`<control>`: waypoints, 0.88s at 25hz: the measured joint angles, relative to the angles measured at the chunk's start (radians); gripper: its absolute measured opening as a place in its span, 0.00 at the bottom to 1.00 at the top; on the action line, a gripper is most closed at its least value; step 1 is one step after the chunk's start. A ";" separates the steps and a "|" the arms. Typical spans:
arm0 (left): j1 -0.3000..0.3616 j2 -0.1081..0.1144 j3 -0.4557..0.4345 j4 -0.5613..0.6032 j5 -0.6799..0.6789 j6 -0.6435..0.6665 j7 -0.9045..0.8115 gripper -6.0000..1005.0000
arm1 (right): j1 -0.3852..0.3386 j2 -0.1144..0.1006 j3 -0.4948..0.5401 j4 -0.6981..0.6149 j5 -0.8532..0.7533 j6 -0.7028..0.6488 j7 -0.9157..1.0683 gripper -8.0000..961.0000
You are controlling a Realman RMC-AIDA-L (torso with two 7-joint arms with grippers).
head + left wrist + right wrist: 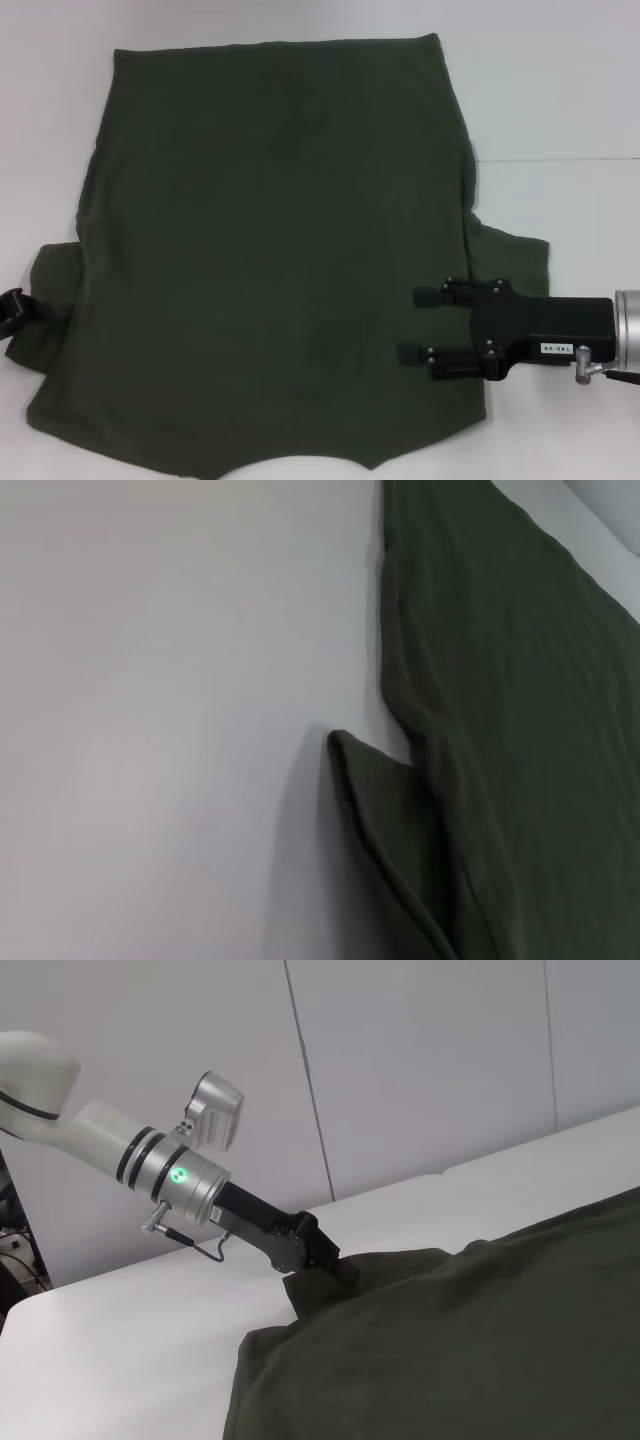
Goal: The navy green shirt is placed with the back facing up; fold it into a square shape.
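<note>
The navy green shirt (pixel 270 250) lies spread flat on the white table, its hem at the far side and a short sleeve sticking out on each side. My right gripper (pixel 415 325) hovers open over the shirt's right part, just inside the right sleeve (pixel 515 262), with nothing between its fingers. My left gripper (pixel 10 306) is at the tip of the left sleeve (pixel 55 285). In the right wrist view the left gripper (pixel 335 1265) is shut on that sleeve, and the shirt (pixel 480 1340) rises toward it. The left wrist view shows the sleeve (pixel 385 820) lifted off the table.
The bare white table (pixel 560 100) surrounds the shirt, with a seam line (pixel 560 158) across its right part. White wall panels (pixel 420 1070) stand behind the table on the left arm's side.
</note>
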 joint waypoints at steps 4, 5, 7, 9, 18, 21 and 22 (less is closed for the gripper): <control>-0.001 0.000 0.002 0.000 0.000 0.000 0.000 0.01 | 0.000 0.000 0.000 0.000 0.000 0.000 0.000 0.92; -0.001 0.000 0.001 0.000 0.000 0.000 0.000 0.01 | 0.000 0.000 0.000 0.000 0.000 0.000 0.000 0.92; -0.001 0.000 0.001 0.000 0.000 0.000 0.001 0.01 | 0.000 0.000 0.000 0.000 0.000 0.000 0.000 0.92; -0.002 0.000 0.001 0.000 0.000 0.001 0.002 0.01 | 0.000 0.000 0.000 0.000 0.000 0.000 0.000 0.92; -0.020 0.028 -0.004 0.051 0.000 0.055 -0.015 0.01 | -0.002 0.000 0.000 0.000 -0.004 0.003 0.000 0.92; -0.030 0.047 -0.004 0.083 0.012 0.081 -0.040 0.01 | -0.005 0.000 0.000 0.001 -0.005 0.003 0.000 0.92; -0.037 0.057 -0.005 0.096 0.025 0.097 -0.052 0.01 | -0.006 0.000 0.000 0.001 -0.005 0.003 0.000 0.92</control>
